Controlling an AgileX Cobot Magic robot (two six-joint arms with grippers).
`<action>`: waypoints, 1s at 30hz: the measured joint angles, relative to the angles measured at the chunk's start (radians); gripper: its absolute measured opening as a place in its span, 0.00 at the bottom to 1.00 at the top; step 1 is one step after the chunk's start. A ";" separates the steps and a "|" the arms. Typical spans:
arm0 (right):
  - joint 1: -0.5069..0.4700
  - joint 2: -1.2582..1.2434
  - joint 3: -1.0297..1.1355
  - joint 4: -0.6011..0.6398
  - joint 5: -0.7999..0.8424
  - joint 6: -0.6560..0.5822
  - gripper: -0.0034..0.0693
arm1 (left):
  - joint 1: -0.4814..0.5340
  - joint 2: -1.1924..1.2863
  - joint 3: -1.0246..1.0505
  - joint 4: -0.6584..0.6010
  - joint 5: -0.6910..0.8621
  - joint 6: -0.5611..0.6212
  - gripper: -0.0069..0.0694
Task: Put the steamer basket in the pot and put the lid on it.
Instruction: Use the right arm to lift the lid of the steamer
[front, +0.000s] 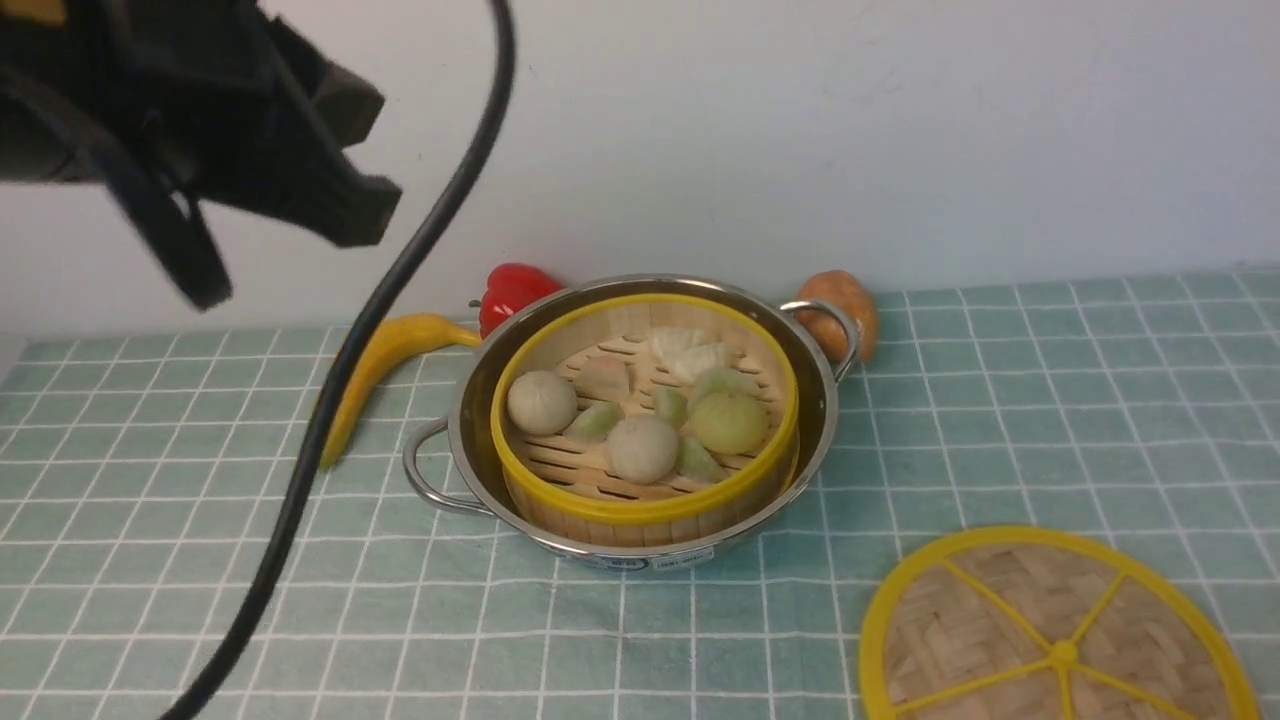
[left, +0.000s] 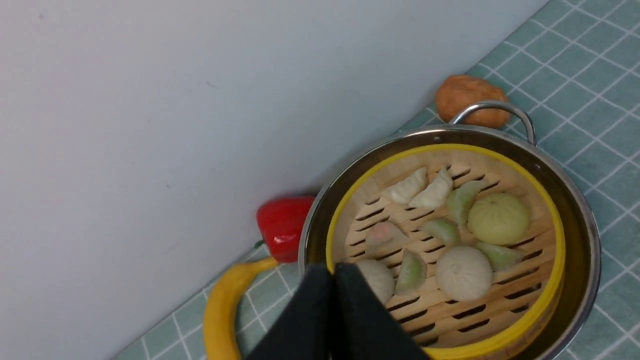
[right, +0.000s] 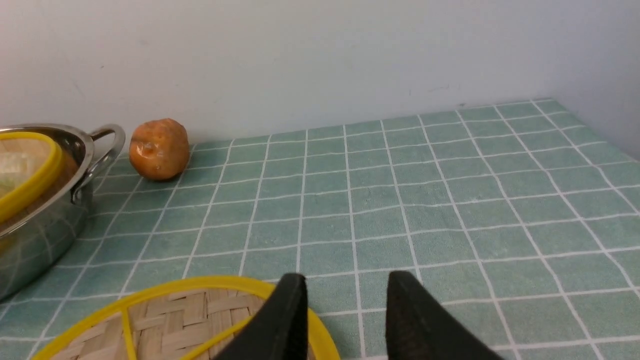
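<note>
The steamer basket (front: 640, 508), bamboo with a yellow rim and buns and dumplings inside, sits inside the shiny steel pot (front: 468, 400) at the table's middle. Basket (left: 547, 305) and pot (left: 582, 225) also show in the left wrist view. My left gripper (front: 205, 280) is raised at the upper left, apart from the pot, its fingers (left: 333, 267) shut together and empty. The flat woven lid (front: 1050, 630) lies on the table at the front right. My right gripper (right: 347, 280) is open and empty, raised near the lid. It is out of the front view.
A banana (front: 385, 365) and a red pepper (front: 515, 290) lie left of and behind the pot. A brown potato (front: 850, 310) sits by the pot's right handle. A black cable (front: 330, 400) hangs across the left. The white wall stands close behind.
</note>
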 joint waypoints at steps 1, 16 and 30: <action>0.000 0.000 0.000 0.000 0.000 0.000 0.38 | 0.041 -0.051 0.079 -0.021 -0.046 0.000 0.08; 0.000 0.000 0.000 0.000 -0.001 0.000 0.38 | 0.398 -0.778 1.046 -0.207 -0.368 -0.035 0.11; 0.000 0.000 0.000 0.000 -0.005 0.000 0.38 | 0.398 -1.127 1.237 -0.166 -0.382 -0.036 0.14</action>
